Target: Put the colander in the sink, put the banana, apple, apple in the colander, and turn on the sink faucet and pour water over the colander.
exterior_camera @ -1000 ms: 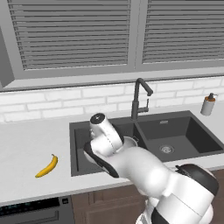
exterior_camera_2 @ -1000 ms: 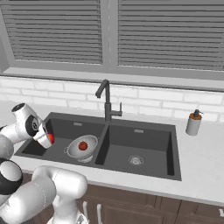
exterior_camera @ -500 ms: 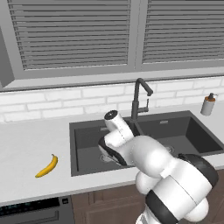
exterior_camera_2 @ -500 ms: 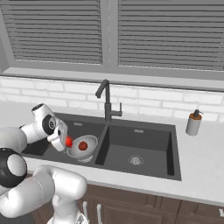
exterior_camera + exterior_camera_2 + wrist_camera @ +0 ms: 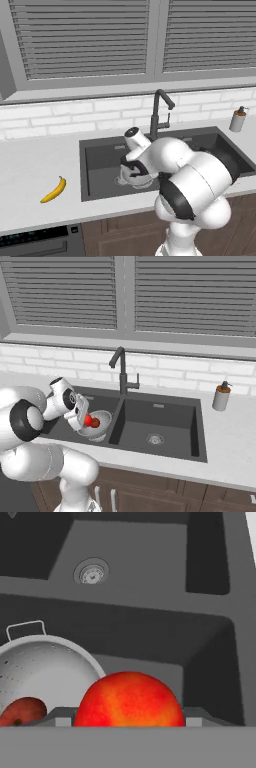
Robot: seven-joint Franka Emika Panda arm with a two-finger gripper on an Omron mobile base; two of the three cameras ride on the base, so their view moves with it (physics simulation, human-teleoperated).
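While gripped, bright red apple (image 5: 129, 699), round.

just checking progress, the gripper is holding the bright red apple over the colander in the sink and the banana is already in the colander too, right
Not quite. The banana is not in the colander; the left base view shows it lying on the counter left of the sink. The rest holds: the gripper holds the bright red apple over the colander, where the darker apple already sits.

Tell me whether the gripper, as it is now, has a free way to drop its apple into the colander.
Probably yes. The gripper holds the bright apple just beside the colander, whose open bowl holds only the darker apple at one side, with nothing between.
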